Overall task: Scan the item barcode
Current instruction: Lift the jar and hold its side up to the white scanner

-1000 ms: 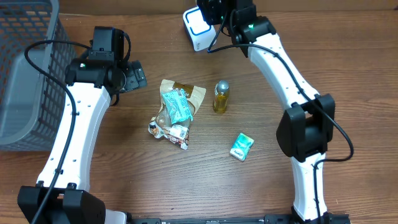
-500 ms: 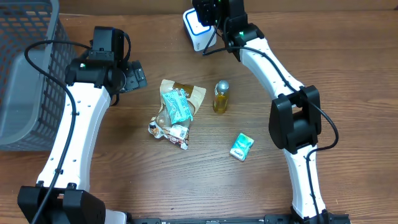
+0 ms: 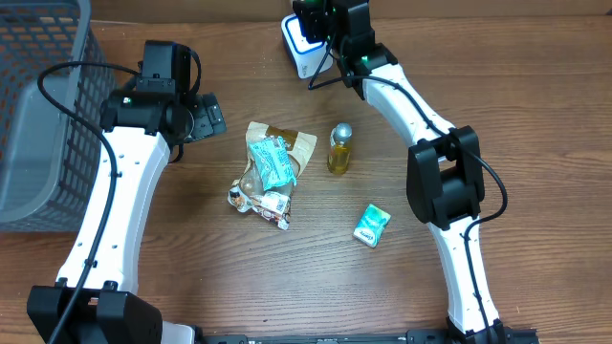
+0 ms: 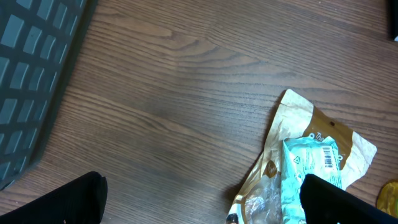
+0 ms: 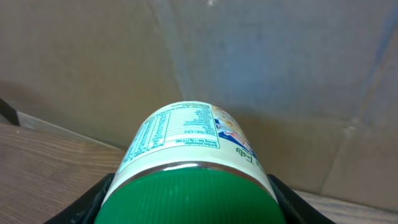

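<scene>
A green-lidded container (image 5: pixel 186 143) with a printed nutrition label is clamped between the fingers (image 5: pixel 93 199) of the right gripper (image 3: pixel 325 21). It is held on its side at the far edge of the table (image 3: pixel 191 277), just beside a white scanner (image 3: pixel 298 46) with a blue window. In the overhead view the container is mostly hidden by the gripper. The left gripper (image 3: pixel 206 117) is seen with its fingers (image 4: pixel 68 202) spread wide and holding nothing, over bare wood between a grey basket (image 3: pixel 38 115) on the left and a pile of crumpled snack bags (image 3: pixel 271 167). Right of the pile a small bottle of yellow liquid (image 3: pixel 339 148) stands upright, and a green packet (image 3: pixel 371 225) lies nearer.
</scene>
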